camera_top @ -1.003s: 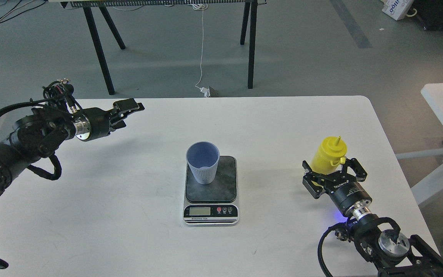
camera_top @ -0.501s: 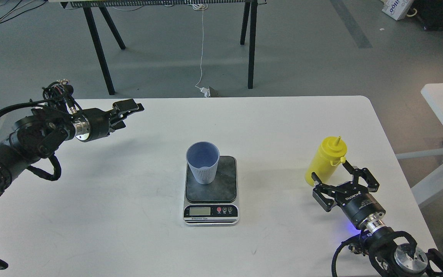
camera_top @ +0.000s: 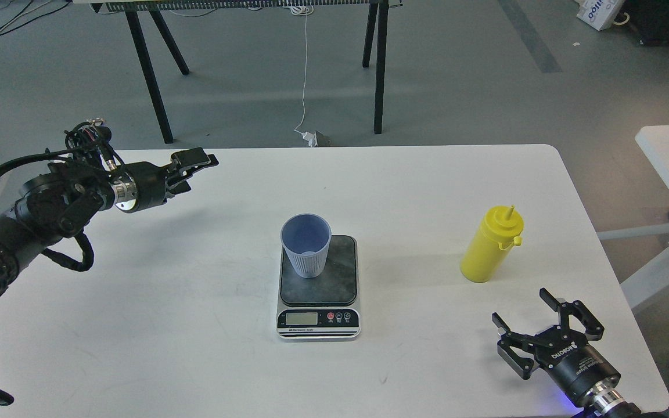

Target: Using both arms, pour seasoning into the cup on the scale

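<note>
The seasoning [camera_top: 490, 246] stands upright on the white table [camera_top: 195, 302], right of the scale [camera_top: 318, 285] and apart from it. The cup [camera_top: 306, 244] sits upright on the scale platform's rear left. The right gripper [camera_top: 523, 324], nearer than the seasoning and right of the scale, is spread and empty. The left gripper [camera_top: 194, 164], far left of the scale, is wide open, holding nothing.

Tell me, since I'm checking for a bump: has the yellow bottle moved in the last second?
No. The seasoning bottle keeps its place right of the scale. Only the open right gripper has backed away toward the table's near edge.
</note>
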You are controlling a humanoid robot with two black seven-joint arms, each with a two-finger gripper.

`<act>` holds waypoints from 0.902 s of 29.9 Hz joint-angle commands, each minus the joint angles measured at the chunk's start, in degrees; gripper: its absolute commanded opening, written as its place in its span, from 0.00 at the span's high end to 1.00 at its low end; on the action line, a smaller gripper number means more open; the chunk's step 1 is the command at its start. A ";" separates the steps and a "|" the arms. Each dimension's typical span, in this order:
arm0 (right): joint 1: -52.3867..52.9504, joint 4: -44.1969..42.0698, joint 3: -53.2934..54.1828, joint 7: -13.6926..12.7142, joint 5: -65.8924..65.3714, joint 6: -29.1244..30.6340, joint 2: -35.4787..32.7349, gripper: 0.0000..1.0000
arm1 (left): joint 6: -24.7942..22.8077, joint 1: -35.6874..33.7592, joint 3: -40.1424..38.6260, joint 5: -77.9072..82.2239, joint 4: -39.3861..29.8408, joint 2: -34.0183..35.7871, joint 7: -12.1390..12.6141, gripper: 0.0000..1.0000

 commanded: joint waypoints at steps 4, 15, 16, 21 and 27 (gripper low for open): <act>2.48 2.69 3.56 0.00 -0.19 0.00 -9.00 0.01 | 0.00 -0.46 -0.49 -0.79 -0.01 0.83 0.00 0.00; 32.88 -11.08 -5.04 0.00 -5.11 0.00 -15.79 0.01 | 0.00 -5.90 -6.11 -15.37 0.08 6.63 0.00 0.00; 35.43 -13.20 -6.53 0.00 -5.11 0.00 -15.35 0.01 | 0.00 -6.61 -6.64 -16.78 0.08 7.16 0.00 0.00; 45.55 -21.29 -11.29 0.08 -5.19 0.00 -10.44 0.01 | 0.00 -11.17 -8.48 -22.14 0.08 8.74 0.00 0.00; 49.52 -26.75 -12.26 1.57 -5.28 0.00 -6.48 0.01 | 0.00 -14.08 -15.41 -22.86 0.34 8.65 0.00 0.00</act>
